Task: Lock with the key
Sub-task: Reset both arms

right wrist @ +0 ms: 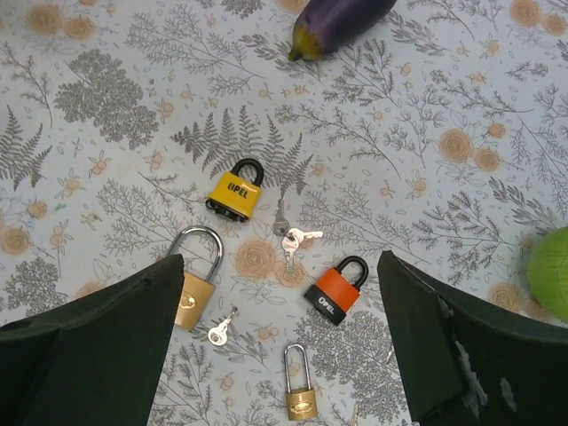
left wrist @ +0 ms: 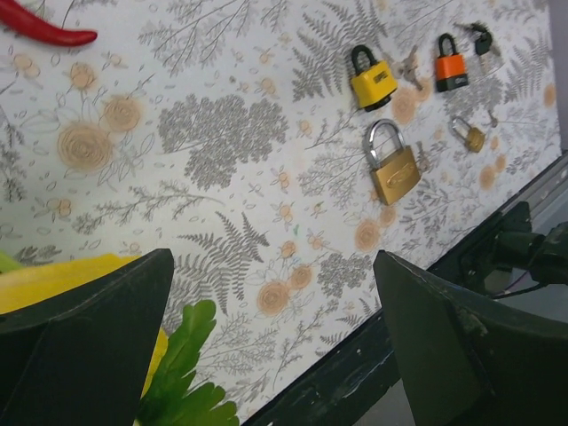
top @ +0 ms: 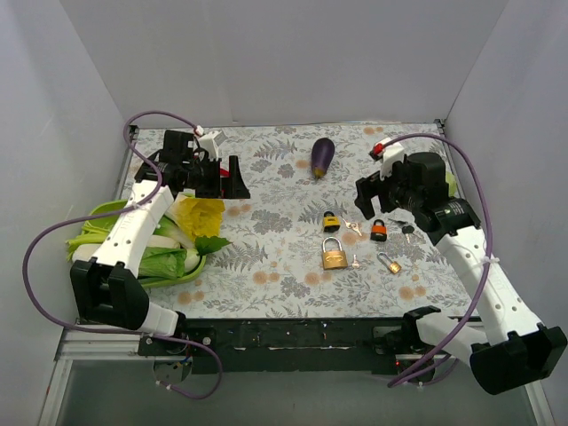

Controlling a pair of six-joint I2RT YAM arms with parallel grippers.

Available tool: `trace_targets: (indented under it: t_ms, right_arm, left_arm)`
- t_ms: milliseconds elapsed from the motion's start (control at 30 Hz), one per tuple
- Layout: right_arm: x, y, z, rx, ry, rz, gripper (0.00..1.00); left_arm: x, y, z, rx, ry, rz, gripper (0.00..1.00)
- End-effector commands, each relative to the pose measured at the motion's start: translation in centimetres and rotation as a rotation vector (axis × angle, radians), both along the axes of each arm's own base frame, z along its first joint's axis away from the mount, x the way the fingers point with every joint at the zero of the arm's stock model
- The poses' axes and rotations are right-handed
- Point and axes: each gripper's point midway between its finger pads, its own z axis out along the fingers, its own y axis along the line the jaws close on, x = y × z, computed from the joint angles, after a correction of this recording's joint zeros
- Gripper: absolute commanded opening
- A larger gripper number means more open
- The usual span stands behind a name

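Note:
Several padlocks lie on the floral cloth: a yellow one (top: 331,221) (right wrist: 235,193), an orange one (top: 379,231) (right wrist: 335,295), a large brass one (top: 334,255) (right wrist: 193,288) and a small brass one (top: 390,263) (right wrist: 300,396). A bunch of keys (right wrist: 288,235) lies between the yellow and orange locks. A single key (right wrist: 219,332) lies beside the large brass lock. My right gripper (top: 368,200) (right wrist: 280,266) hovers open above the locks and holds nothing. My left gripper (top: 232,186) (left wrist: 273,266) is open and empty, high at the left. It sees the locks far off (left wrist: 393,167).
A purple eggplant (top: 322,157) (right wrist: 342,22) lies at the back. A green tray (top: 105,209) with leafy greens and a yellow-leaved cabbage (top: 200,216) is at the left. A red chili (left wrist: 49,31) lies near the left gripper. A green object (right wrist: 552,271) is at the right. White walls enclose the table.

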Motion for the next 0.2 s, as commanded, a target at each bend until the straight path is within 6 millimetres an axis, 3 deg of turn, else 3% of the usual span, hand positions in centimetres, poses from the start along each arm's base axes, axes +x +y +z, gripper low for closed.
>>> trace_targets:
  t_ms: [0,167]
  right_arm:
    - [-0.8,-0.2,-0.4,-0.031,-0.053,0.053,0.97]
    - [-1.2,-0.2,-0.4,-0.017,-0.057,0.059,0.97]
  left_arm:
    - [-1.0,2.1,-1.2,0.096,-0.045,0.045,0.98]
    - [-0.9,3.2,-0.1,0.137,-0.116,0.086,0.98]
